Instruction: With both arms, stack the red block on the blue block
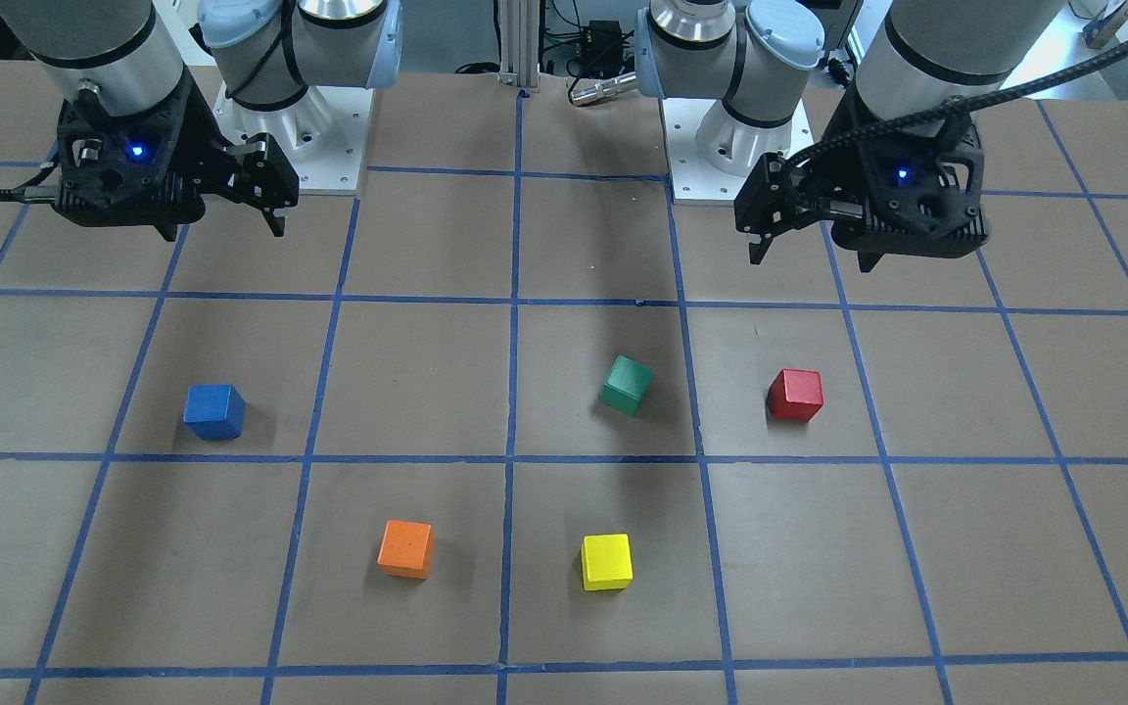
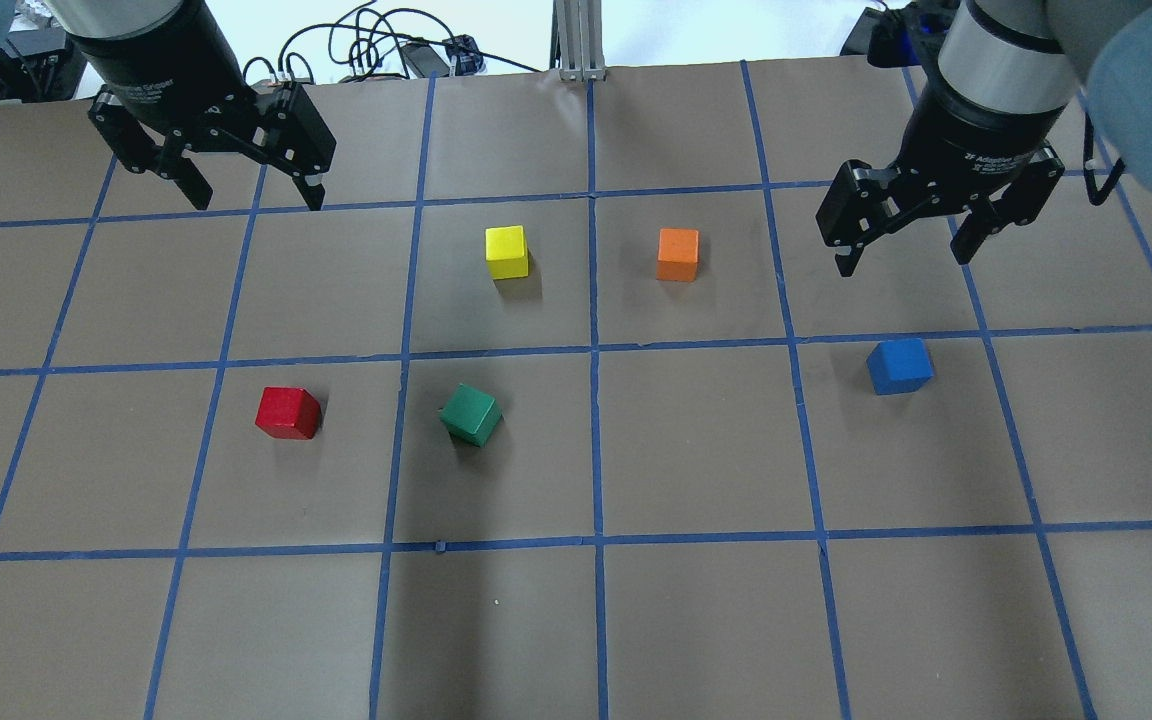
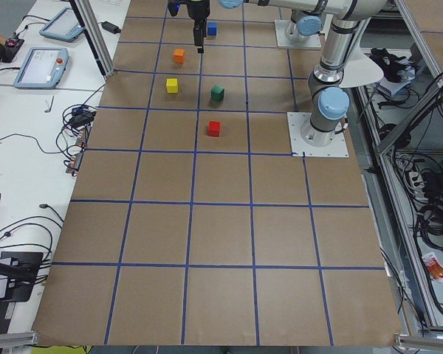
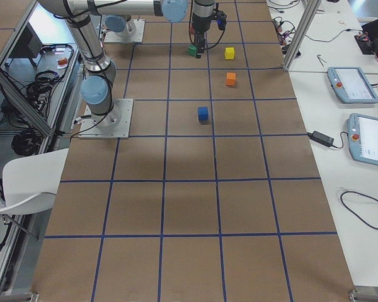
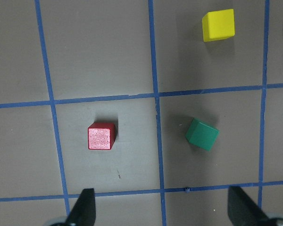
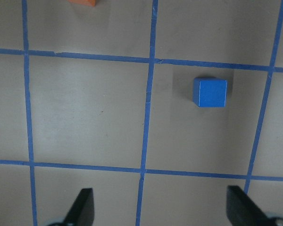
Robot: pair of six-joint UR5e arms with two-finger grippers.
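The red block (image 2: pixel 288 412) lies on the table in the left half of the overhead view; it also shows in the left wrist view (image 5: pixel 102 136) and the front view (image 1: pixel 796 395). The blue block (image 2: pixel 899 366) lies in the right half and shows in the right wrist view (image 6: pixel 210 92) and the front view (image 1: pixel 214 410). My left gripper (image 2: pixel 258 200) is open and empty, raised above the table beyond the red block. My right gripper (image 2: pixel 901 260) is open and empty, raised just beyond the blue block. Nothing is stacked.
A green block (image 2: pixel 471 414) lies tilted right of the red block. A yellow block (image 2: pixel 507 252) and an orange block (image 2: pixel 678 254) lie further out near the middle. The brown table (image 2: pixel 696 450) carries a blue tape grid.
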